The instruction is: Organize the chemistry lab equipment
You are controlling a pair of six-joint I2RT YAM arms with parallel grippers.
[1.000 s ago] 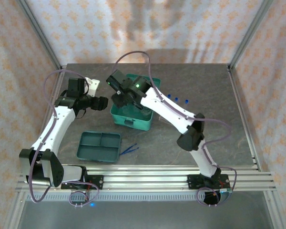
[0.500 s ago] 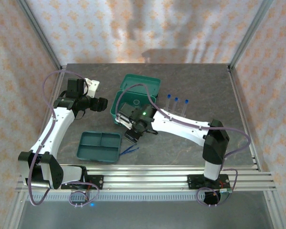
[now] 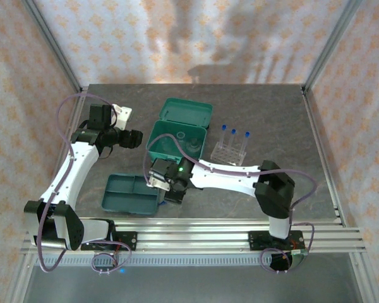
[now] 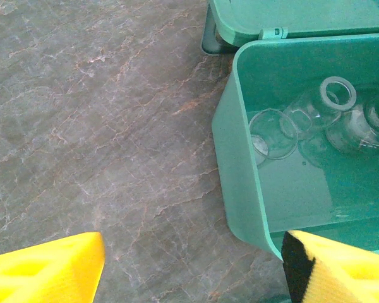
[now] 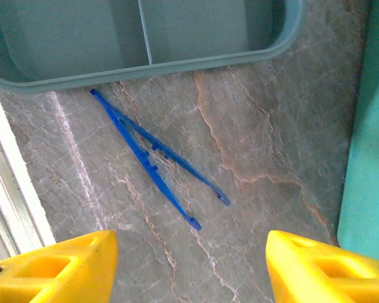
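**Right hand point(image 5: 189, 268) shifted from teal case point(image 4: 240, 170) to blue tweezers point(image 5: 155, 158)**

Right hand: spread, empty, hanging above the tweezers.
Tweezers: slim, two-pronged, flat on the counter point(image 5: 271, 145), joined end just beside the teal divided tray point(image 5: 177, 63).
Left hand point(image 4: 189, 271): spread, empty, beyond the tray.
Counter: grey-brown, marbled.
Walls point(image 3: 177, 38): pale, orange-patterned.
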